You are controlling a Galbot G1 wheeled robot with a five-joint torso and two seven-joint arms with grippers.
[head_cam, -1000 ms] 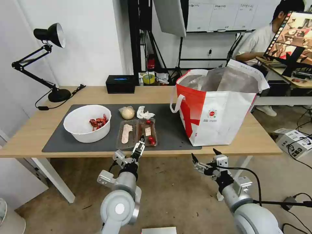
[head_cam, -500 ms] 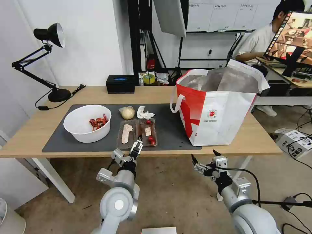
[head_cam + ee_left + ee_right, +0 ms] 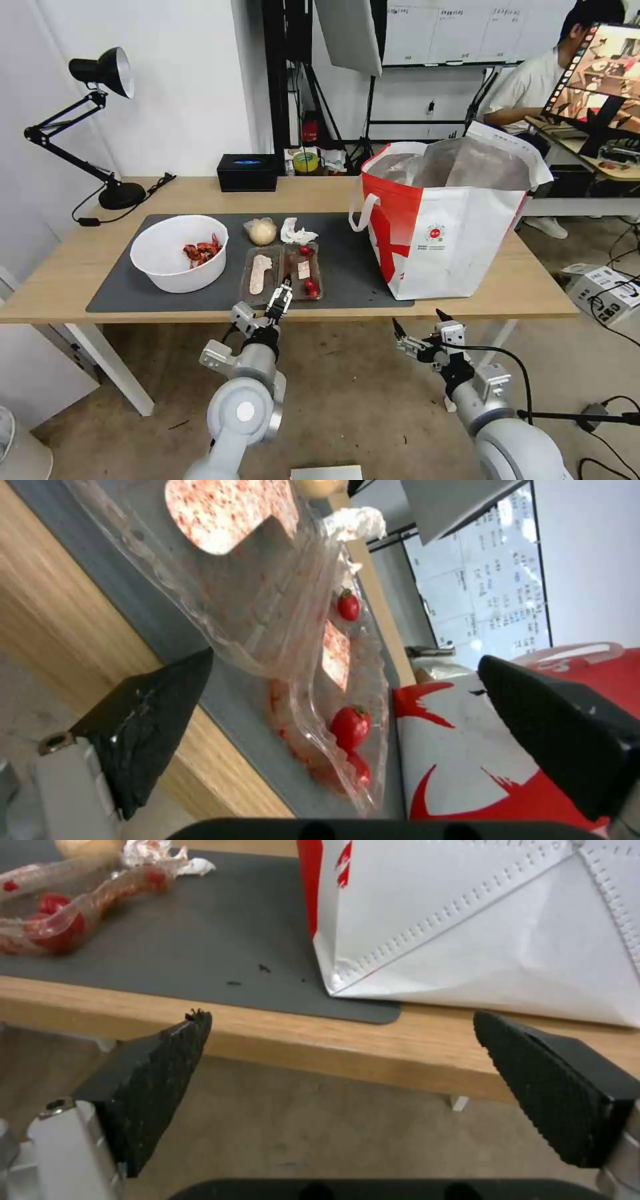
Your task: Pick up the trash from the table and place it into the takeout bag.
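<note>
Clear flimsy tray (image 3: 281, 271) sits at the surface's (image 3: 60, 277) near edge; left claw (image 3: 281, 302) spread wide at its rim. Risk: tray flexes, tomatoes (image 3: 350, 725) spill. Right claw (image 3: 419, 328) spread, idle below the edge.

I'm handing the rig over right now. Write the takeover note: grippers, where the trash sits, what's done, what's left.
Left gripper: open, at the near edge of the clear tray, jaws either side of its rim, not closed on it.
Right gripper: open, holding nothing, below the table edge in front of the takeout bag.
On the grey mat: white bowl with red shells to the robot's left, tray in the middle, wrapped bun and crumpled tissue behind the tray.
Bag stands open at the mat's right end.
Done: no trash bagged as far as visible.
Left: all four pieces.
</note>
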